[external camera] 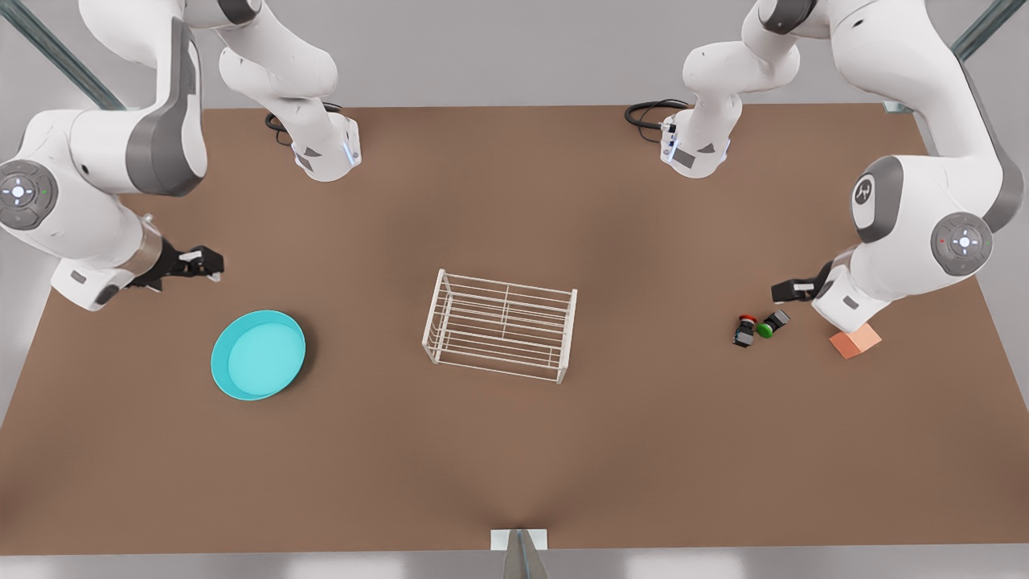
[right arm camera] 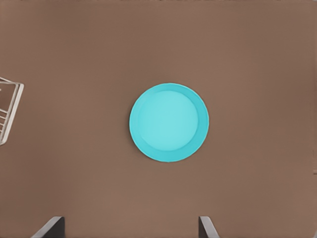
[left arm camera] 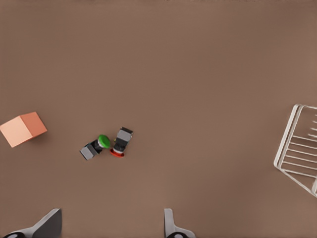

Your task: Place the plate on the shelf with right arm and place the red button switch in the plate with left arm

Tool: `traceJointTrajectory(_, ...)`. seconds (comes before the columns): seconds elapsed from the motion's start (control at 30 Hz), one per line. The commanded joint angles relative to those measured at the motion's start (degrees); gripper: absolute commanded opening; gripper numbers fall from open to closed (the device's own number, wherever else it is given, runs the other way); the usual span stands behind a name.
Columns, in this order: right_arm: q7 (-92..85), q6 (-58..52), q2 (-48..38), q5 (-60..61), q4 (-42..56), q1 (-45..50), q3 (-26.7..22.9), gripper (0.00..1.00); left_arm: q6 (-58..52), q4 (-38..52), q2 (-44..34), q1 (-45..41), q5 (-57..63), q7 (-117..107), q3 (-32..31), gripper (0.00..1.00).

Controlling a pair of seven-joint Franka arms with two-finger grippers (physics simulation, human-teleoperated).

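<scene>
Approach stage: right gripper (external camera: 211, 264), fingers spread wide, hovers above the plate (external camera: 258, 355), which it must descend to grasp; left gripper (external camera: 784, 291), likewise wide, waits above the red button switch (external camera: 745, 329).

- Two arms, glossy white shells with dark grey bands at the joints.
- Round grey joint caps carry white marks plus small red/green dots: far left and right of the front view.
- Circular logo on a grey panel, right side.
- Black cables coil at both bases, top of frame.
- Right gripper (external camera: 211, 264) and left gripper (external camera: 784, 291): black bodies, black and grey fingers (left arm camera: 171, 224).
</scene>
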Motion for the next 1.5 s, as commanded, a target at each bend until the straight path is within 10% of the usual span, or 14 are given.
traceJointTrajectory(0.0, -2.9, 1.4, 0.0, 0.0, 0.0, 0.1, 0.0, 1.00, 1.1, 0.1, 0.0, 0.0, 0.0, -2.0, 0.0, 1.00)
traceJointTrajectory(0.37, -12.3, 17.5, 21.5, 6.3, 0.1, -14.5, -0.3, 1.00, 0.8, 0.8, -0.2, -0.3, 0.0, -2.1, -0.2, 1.00)
traceJointTrajectory(0.73, -17.1, 44.2, 20.6, 11.7, -21.1, -20.1, 0.1, 1.00, -0.7, 0.7, 0.2, -0.3, -0.1, -2.1, -0.2, 1.00)
traceJointTrajectory(1.27, -19.6, 48.2, 27.0, 16.6, -22.7, -21.5, 0.2, 0.99, -2.9, 0.5, 0.4, -0.2, -0.1, -1.9, -0.2, 1.00)
traceJointTrajectory(1.47, -20.1, 48.1, 28.1, 16.6, -22.5, -21.5, 0.4, 0.74, -2.9, 0.5, 0.4, -0.4, -0.1, -2.0, -0.2, 1.00)
